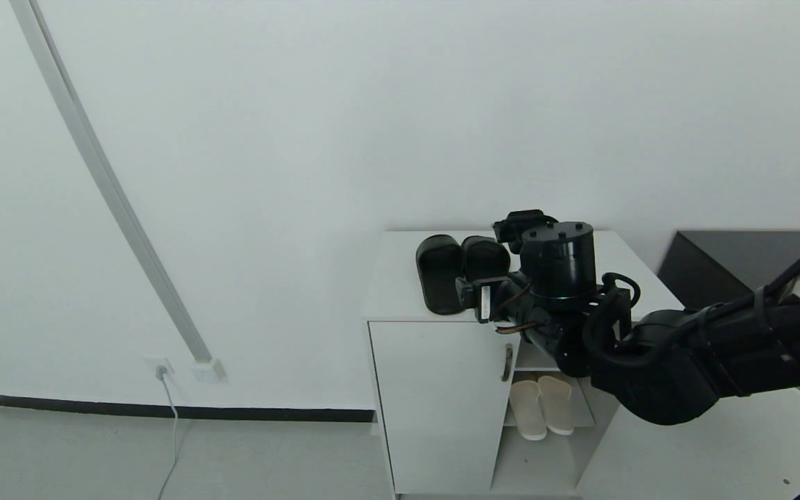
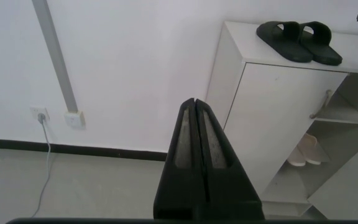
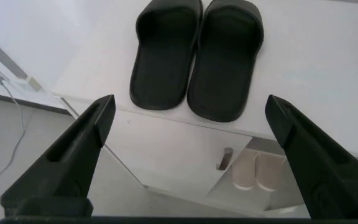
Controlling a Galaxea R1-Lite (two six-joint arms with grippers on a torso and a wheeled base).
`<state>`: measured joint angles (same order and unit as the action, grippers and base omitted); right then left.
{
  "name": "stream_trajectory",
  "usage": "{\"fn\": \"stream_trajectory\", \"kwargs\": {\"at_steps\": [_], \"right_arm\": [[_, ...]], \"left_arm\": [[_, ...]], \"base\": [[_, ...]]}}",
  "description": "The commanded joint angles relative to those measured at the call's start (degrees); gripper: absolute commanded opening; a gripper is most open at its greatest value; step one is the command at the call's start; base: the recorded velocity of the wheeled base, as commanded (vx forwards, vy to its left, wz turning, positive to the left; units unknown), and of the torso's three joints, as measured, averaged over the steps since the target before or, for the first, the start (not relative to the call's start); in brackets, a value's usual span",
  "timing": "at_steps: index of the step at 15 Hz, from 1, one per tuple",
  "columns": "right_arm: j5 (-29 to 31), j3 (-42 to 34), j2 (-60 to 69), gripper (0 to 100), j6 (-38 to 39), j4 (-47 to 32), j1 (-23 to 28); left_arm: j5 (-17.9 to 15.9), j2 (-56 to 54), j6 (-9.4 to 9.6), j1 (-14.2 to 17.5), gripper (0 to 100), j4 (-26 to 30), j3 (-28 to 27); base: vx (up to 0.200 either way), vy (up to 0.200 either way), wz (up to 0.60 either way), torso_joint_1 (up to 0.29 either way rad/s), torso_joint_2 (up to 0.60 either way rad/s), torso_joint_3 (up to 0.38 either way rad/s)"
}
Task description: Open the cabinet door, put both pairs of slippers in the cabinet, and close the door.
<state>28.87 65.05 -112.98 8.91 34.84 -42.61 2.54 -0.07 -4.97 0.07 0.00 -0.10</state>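
Resting side by side on the flat top of the white cabinet [image 1: 435, 403] is a pair of black slippers [image 1: 461, 271], matte, moulded slides with broad rounded straps and rounded toes. The cabinet is a boxy unit of smooth laminate. Its closed door carries a slim curved metal handle [image 1: 507, 362], while the open door [image 1: 705, 458] on the other half bares the shelves. On one inner shelf lies a second pair, the cream slippers [image 1: 542, 406], pale, smooth and narrow, set close together.

The right gripper [image 3: 190, 106] hovers in front of and slightly above the black slippers, its two long, wedge-shaped black fingers [image 3: 73, 155] spread wide with nothing between them. The bulky right arm [image 1: 685, 368], with glossy black housings and looped cable, reaches across the front of the cabinet top.

The left gripper [image 2: 195, 102] hangs well away from the cabinet, its flat tapered fingers pressed together with only a thin seam between them, holding nothing.

A pale conduit strip [image 1: 105, 173] runs slantwise down the plain wall to a socket [image 1: 158, 368] with a thin cable trailing onto the grey floor
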Motion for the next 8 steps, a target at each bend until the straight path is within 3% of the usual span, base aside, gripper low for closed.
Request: {"fn": "stream_trajectory", "kwargs": {"at_steps": [1,8], "right_arm": [[-0.04,-0.19,-0.48,100,0.84,0.05,-0.20],[1.28,-2.91,-6.37,100,1.37,5.94,-0.46]], "left_arm": [[0.01,0.07,-0.04,0.01,0,0.00,0.01],[-0.07,0.07,-0.04,0.01,0,0.00,0.01]], "base": [[0.200,0.000,0.00,0.002,0.01,0.002],[0.200,0.000,0.00,0.002,0.00,0.001]]}}
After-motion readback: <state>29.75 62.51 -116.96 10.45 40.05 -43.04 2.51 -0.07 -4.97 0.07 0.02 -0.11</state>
